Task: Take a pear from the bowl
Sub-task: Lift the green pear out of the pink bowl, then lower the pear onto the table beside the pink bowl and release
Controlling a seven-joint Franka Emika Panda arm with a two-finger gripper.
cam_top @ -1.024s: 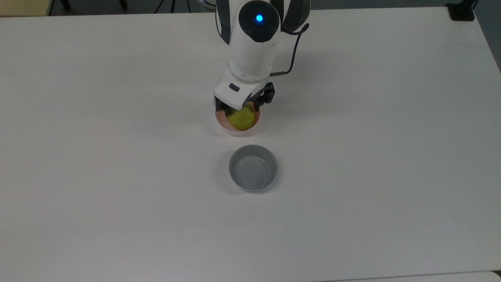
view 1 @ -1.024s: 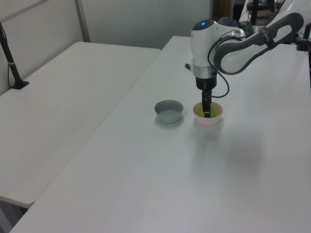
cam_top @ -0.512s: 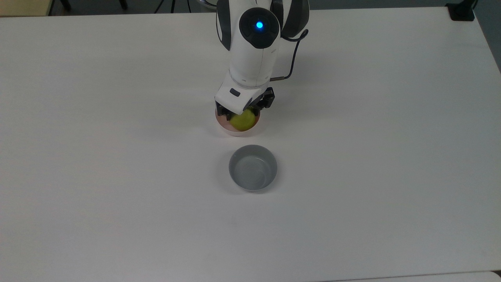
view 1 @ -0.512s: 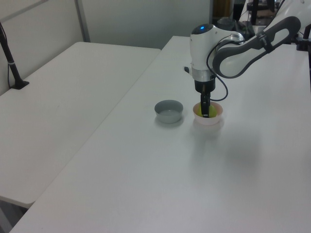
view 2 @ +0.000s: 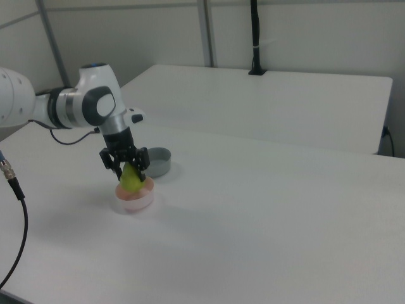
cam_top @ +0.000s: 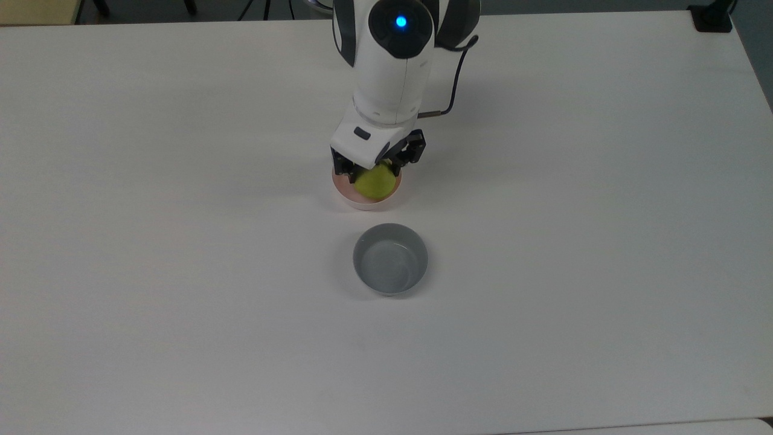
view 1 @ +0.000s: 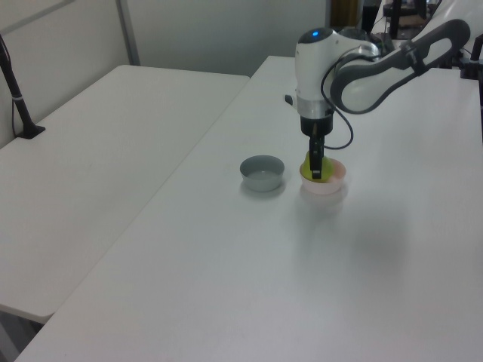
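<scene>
The pear [cam_top: 374,183] is gripped between the two black fingers of the gripper [cam_top: 375,164], which is clamped on its upper part from both sides. In the right view the pear [view 2: 131,178] is seen raised a little, its lower part still below the rim of the pink bowl [view 2: 134,197], so it's still partly down in the bowl; whether it's still touching the inside can't be told. From the top view the pear is framed by the bowl [cam_top: 367,202], with the white wrist of the arm [cam_top: 389,66] covering the far side. In the left view the gripper [view 1: 315,164] is pointed straight down, pear [view 1: 309,167] caught in it, bowl [view 1: 326,183] right underneath. A grey bowl [cam_top: 391,258] is parked nearby on the white table [cam_top: 181,272], below the pink one in the top view, apart from it, nothing in it. In the right view the grey bowl [view 2: 157,162] is tucked just behind the gripper [view 2: 126,170].
</scene>
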